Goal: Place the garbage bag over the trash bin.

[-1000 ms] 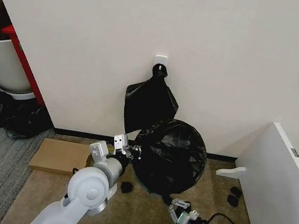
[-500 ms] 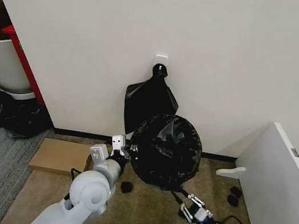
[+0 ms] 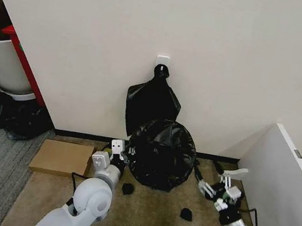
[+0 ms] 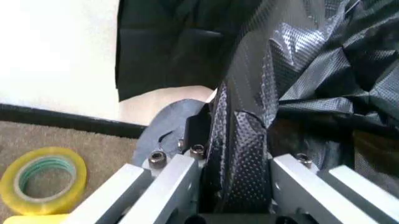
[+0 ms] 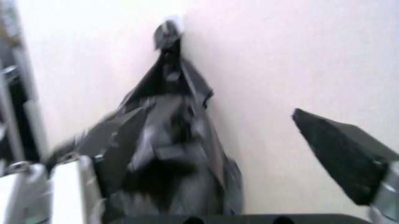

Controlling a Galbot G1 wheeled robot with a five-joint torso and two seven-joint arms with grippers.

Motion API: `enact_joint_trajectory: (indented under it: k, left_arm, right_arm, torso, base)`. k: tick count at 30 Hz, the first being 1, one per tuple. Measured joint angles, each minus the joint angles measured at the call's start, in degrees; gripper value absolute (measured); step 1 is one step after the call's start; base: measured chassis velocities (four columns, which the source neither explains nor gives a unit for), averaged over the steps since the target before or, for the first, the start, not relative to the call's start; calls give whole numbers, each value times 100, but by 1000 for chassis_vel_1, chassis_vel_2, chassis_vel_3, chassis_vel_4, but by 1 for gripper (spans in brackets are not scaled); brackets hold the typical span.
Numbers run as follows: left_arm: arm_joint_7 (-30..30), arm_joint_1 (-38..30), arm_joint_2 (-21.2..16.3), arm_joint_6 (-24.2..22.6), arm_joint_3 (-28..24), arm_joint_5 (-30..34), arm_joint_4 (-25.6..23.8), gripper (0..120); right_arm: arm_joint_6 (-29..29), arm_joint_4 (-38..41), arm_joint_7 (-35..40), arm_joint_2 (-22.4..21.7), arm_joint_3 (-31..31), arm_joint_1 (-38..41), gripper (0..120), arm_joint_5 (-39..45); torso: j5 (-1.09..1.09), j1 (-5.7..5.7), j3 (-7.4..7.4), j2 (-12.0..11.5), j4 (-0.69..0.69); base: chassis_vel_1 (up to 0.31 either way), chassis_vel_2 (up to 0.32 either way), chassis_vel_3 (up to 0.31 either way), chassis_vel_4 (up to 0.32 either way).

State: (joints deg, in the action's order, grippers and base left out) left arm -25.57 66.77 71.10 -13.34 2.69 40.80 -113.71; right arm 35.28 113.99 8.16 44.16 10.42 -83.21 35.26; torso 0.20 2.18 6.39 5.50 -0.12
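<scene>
Two grippers flank garbage bag (image 3: 161, 153), left gripper (image 3: 123, 154) pinching its edge, right gripper (image 3: 212, 187) spread beside it

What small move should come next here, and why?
Probably bring the open right gripper back to the garbage bag and take its near edge. The left gripper is shut on the opposite edge, and the right fingers hold nothing, so the bag is held from one side.
</scene>
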Motion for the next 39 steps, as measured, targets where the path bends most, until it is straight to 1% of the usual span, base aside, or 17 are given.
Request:
enact_joint_trajectory:
  k: [1, 3, 4, 6, 7, 9, 10, 12, 15, 18, 19, 21, 24, 26, 28, 30, 39]
  left_arm:
    - [29, 2, 14, 49, -29, -61, 29, 1]
    - [43, 3, 21, 79, -49, -93, 43, 1]
    - [95, 11, 28, 201, -147, -201, 96, 1]
    - [192, 27, 24, 429, -295, -420, 193, 1]
    - [219, 31, 24, 478, -319, -477, 222, 1]
    - [327, 38, 23, 744, -467, -782, 382, 1]
    - [327, 38, 23, 744, -467, -782, 382, 1]
    - [366, -64, 45, 888, -708, -933, 540, 1]
    - [441, -189, 114, 1066, -954, -1147, 725, 1]
    - [459, -204, 130, 1113, -997, -1212, 766, 1]
    - [489, -247, 150, 1193, -1073, -1316, 842, 1]
    - [533, -321, 167, 1293, -1174, -1430, 901, 1]
    - [576, -333, 174, 1387, -1198, -1595, 940, 1]
    - [587, -335, 174, 1409, -1201, -1630, 951, 1]
    - [622, -341, 174, 1474, -1236, -1711, 973, 1]
    - [635, -330, 174, 1487, -1247, -1726, 972, 1]
    - [638, -300, 170, 1489, -1265, -1729, 909, 1]
  right_arm:
    - [-261, 275, 335, -9, -53, 0, 96, -7]
    - [-436, 431, 530, -17, -82, 0, 98, -17]
    - [-1084, 898, 1103, -59, -176, -12, 96, -40]
    - [-1870, 1475, 1745, -145, -344, -2, 89, 5]
    - [-1994, 1575, 1839, -165, -381, 8, 87, 36]
    - [-2959, 2274, 2469, -309, -665, 159, 77, 528]
    - [-2959, 2274, 2469, -309, -665, 159, 77, 528]
    - [-3822, 2760, 2999, -346, -768, 290, 67, 1280]
    - [-4551, 2986, 3500, -291, -770, 460, 57, 1937]
    - [-4736, 3007, 3628, -271, -769, 527, 53, 2085]
    - [-5040, 3017, 3861, -234, -767, 627, 43, 2322]
    - [-5282, 2906, 4063, -162, -774, 704, 35, 2429]
    - [-5373, 2645, 4142, -42, -817, 871, 24, 2429]
    - [-5400, 2603, 4162, -18, -829, 910, 20, 2429]
    - [-5497, 2355, 4265, 123, -954, 1162, 9, 2437]
    - [-5529, 2134, 4326, 246, -1100, 1398, 2, 2422]
    - [-5606, 789, 4582, 945, -1803, 2377, 0, 2167]
  torso:
    - [1, 0, 0, 0, 0]
    - [1, 0, 0, 0, 0]
    - [1, 0, 0, 0, 0]
    - [2, 0, 0, 0, -1]
    - [1, 0, 0, 0, -1]
    - [0, 0, 0, 0, 0]
    - [0, 0, 0, 0, 0]
    - [2, 0, 0, 0, 2]
    - [0, 0, 0, 0, -4]
    - [1, 0, 0, 0, -4]
    - [3, 0, 0, 0, 0]
    - [1, 0, 0, 0, 0]
    - [2, 0, 0, 0, -1]
    - [2, 0, 0, 0, -1]
    - [1, 0, 0, 0, -1]
    - [1, 0, 0, 0, -1]
    - [1, 0, 0, 0, 0]
  base:
    - [0, 0, 0, 0]
    - [0, 0, 0, 0]
    - [0, 0, 0, 0]
    - [0, 0, 0, 0]
    - [0, 0, 0, 0]
    - [0, 0, 0, 0]
    - [0, 0, 0, 0]
    - [0, 0, 0, 0]
    - [0, 0, 0, 0]
    - [0, 0, 0, 0]
    - [0, 0, 0, 0]
    - [0, 0, 0, 0]
    - [0, 0, 0, 0]
    - [0, 0, 0, 0]
    - [0, 0, 0, 0]
    - [0, 0, 0, 0]
    - [0, 0, 0, 0]
